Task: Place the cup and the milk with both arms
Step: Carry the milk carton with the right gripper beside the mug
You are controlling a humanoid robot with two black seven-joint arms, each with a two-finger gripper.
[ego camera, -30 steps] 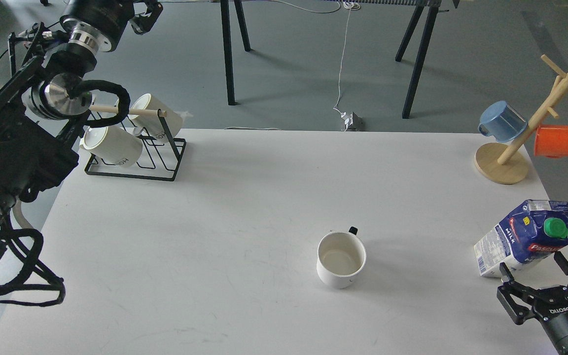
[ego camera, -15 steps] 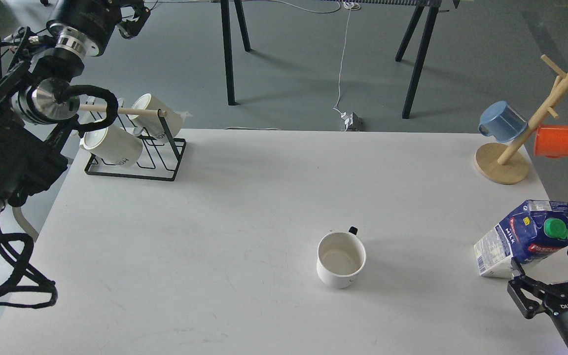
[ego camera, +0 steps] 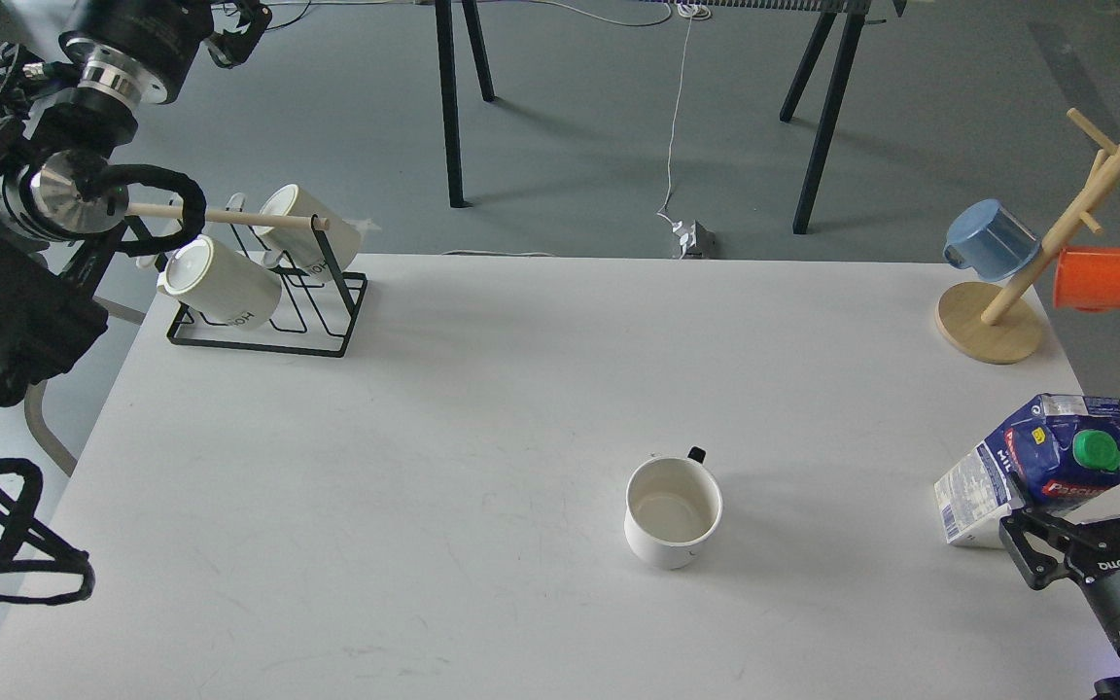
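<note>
grey floor and black trestle legs lie beyond the white rectangular table (ego camera: 482, 389) in front of me. near its middle stands the white ceramic cup with a dark handle (ego camera: 673, 511), upright and apart from everything else. at the right edge the blue and white milk carton with a green cap (ego camera: 1036, 467) stands upright. my right gripper (ego camera: 1090, 515) sits just at the carton's near side, fingers spread wide, not closed on it. my left gripper (ego camera: 239, 19) is up at the top left, off the table; i cannot tell how its fingers stand. a black wire rack (ego camera: 327, 326) holds two white ribbed mugs (ego camera: 220, 282). a wooden mug tree (ego camera: 993, 326) carries a blue cup (ego camera: 990, 238) and an orange cup (ego camera: 1095, 279).
</note>
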